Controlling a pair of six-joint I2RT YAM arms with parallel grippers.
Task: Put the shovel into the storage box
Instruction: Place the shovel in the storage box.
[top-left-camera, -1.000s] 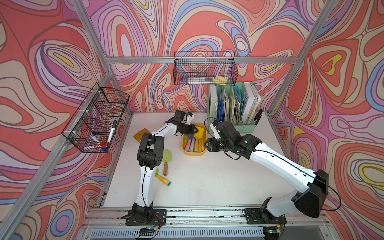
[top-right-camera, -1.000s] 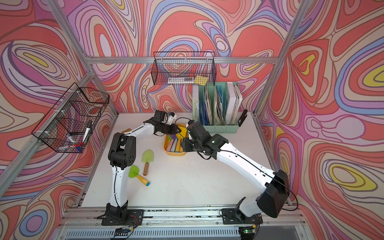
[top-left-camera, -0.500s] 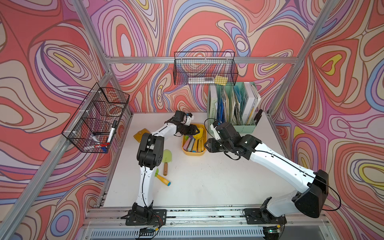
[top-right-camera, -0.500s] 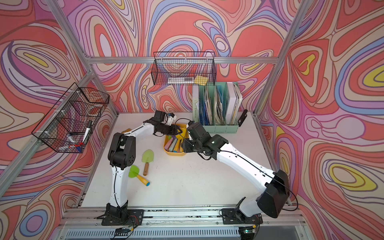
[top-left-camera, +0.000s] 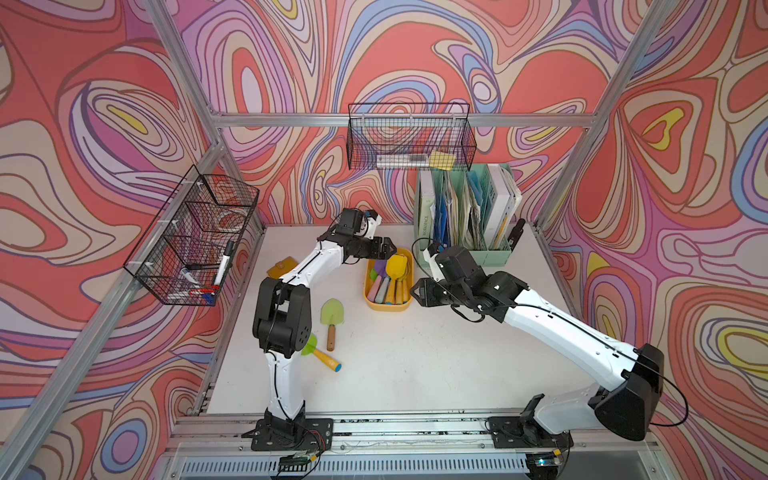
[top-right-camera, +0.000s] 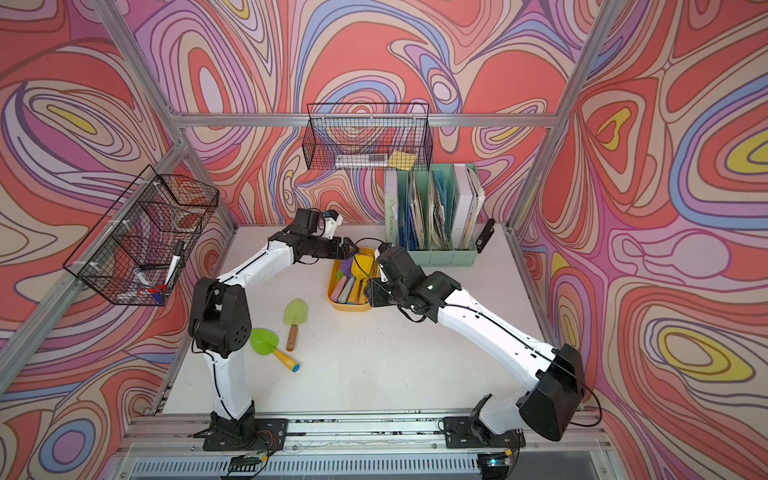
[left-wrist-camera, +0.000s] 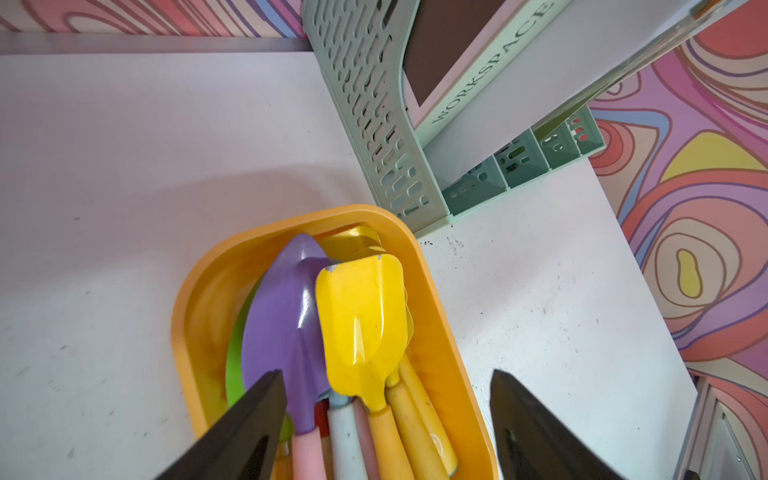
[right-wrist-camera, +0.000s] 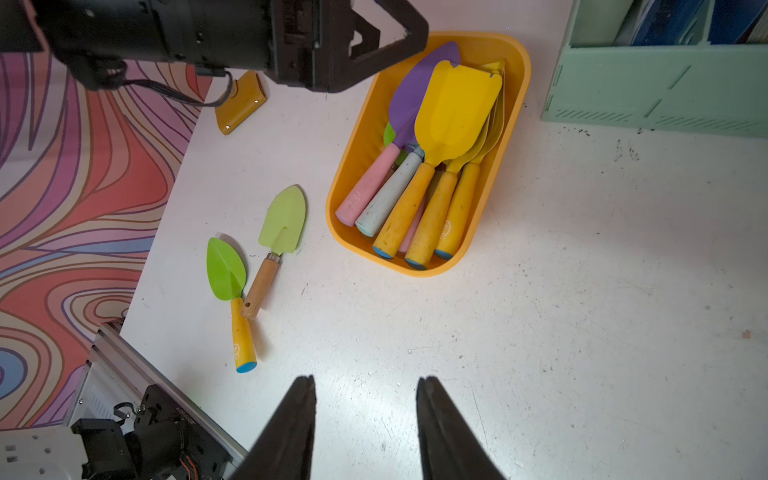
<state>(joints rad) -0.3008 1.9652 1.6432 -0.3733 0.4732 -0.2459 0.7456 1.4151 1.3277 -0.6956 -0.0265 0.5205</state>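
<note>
**Item 1, table, left part.** Two shovels lie outside the box. The bright-green shovel (right-wrist-camera: 226, 270) has a yellow handle and the pale-green shovel (right-wrist-camera: 284, 220) a wooden one. Their handles appear to touch.

**Item 2, left gripper (left-wrist-camera: 386, 382).** Jaws are spread wide, where a second ago they were narrower. Nothing sits between them as the gripper hovers over the box's blade end. This reads as a release just made, so one delivery looks complete. The two green shovels probably remain.

**Item 3, storage box (right-wrist-camera: 415, 270).** Yellow-orange tub with rounded corners and a thick rim, near the mint-green file organizer (right-wrist-camera: 656, 83). The yellow shovel (left-wrist-camera: 361, 316) lies topmost inside, its blade squared and glossy and its yellow handle scuffed. It rests beside a purple shovel (left-wrist-camera: 286, 316).

**Item 4, right gripper (right-wrist-camera: 365, 382).** Jaws are partly apart and empty, above bare table.
</note>
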